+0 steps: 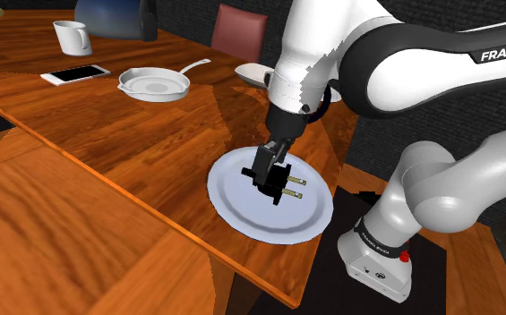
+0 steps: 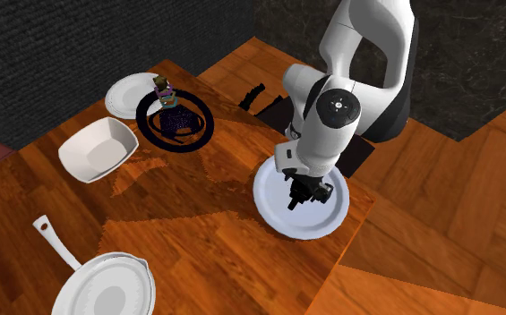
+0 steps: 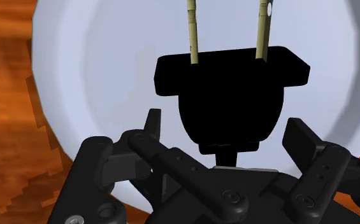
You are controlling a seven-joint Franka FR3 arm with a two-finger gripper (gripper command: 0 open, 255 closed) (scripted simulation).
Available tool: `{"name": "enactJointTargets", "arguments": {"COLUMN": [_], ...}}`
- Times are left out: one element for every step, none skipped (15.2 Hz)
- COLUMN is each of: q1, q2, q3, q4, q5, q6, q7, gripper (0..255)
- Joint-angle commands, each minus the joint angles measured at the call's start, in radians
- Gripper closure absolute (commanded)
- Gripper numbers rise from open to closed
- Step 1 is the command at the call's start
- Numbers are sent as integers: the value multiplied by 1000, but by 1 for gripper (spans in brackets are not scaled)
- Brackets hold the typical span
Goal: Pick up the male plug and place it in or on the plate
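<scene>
1 long wooden table (image 1: 81, 161) in the shoulder view. At far left, by the far edge, white mug (image 1: 70, 38). Just right of it and nearer, flat white phone (image 1: 76, 74) with a black screen. Next right, white frying pan (image 1: 155, 86), handle aimed right and far. Further right, shallow white bowl (image 1: 255, 73), partly hidden behind the white arm (image 1: 403, 54). Near the table's right near corner, round white plate (image 1: 233, 210). Lying flat on the plate, about at its middle, black male plug (image 1: 282, 188), 2 brass prongs (image 1: 295, 188) pointing right toward the rim. Right at the plug's rear end, black gripper (image 1: 269, 174), reaching down from the arm. In the wrist view, fingers (image 3: 151, 130) spread apart, 1 on each side of the plug's body, the left 1 clearly off it, the right 1 close beside it. Not clasped, plug resting on the plate. At far right, off the table, white base (image 1: 376, 259) of the arm.
</scene>
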Motion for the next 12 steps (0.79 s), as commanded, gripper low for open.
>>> {"name": "enactJointTargets", "arguments": {"q1": [0, -2, -3, -5, -6, -6, -6, -6, -6, -6, -6, -6], "q2": [0, -9, -17, -23, -26, -26, -27, -26, -26, -26, -26, -26], "q3": [0, -7, -14, -20, -25, -25, -25, -25, -25, -25, -25, -25], "q4": [0, 27, 55, 85, 109, 109, 109, 109, 109, 109, 109, 109], "q5": [0, -5, -10, -15, -19, -19, -19, -19, -19, -19, -19, -19], "q6": [0, -37, -73, -108, -135, -135, -135, -135, -135, -135, -135, -135], "q7": [0, 0, 1, 1, 2, 2, 2, 2, 2, 2, 2, 2], "gripper": [0, 0, 0, 0, 0, 0, 0, 0, 0, 0, 0, 0]}}
